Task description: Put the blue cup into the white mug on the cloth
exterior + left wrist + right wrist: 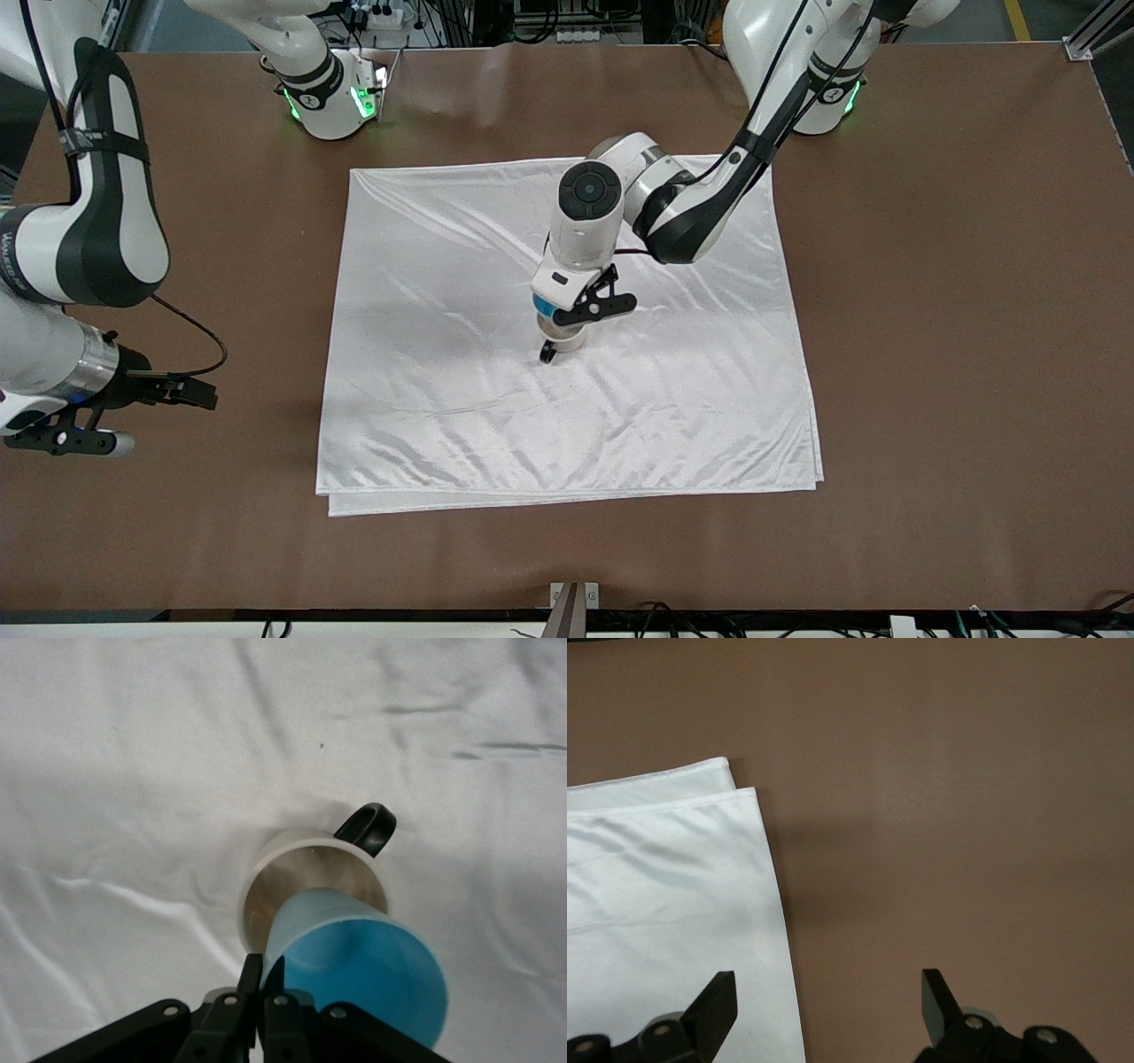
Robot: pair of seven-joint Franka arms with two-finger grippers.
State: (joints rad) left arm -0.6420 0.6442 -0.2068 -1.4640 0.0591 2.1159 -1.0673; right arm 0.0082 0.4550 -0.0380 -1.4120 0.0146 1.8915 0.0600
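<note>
The white mug [567,339] stands upright on the middle of the cloth [443,408], its black handle [547,354] toward the front camera. My left gripper [558,317] is right above it, shut on the rim of the blue cup [542,307]. In the left wrist view the gripper [263,981] pinches the cup's wall. The blue cup [363,966] is tilted, with its base inside the mouth of the mug [292,864]. My right gripper [828,1001] is open and empty and moves over bare table by the cloth's side.
The brown table [930,354] lies bare around the cloth. My right arm [84,440] hangs high at its own end of the table. The two arm bases [332,97] stand along the table's edge farthest from the front camera.
</note>
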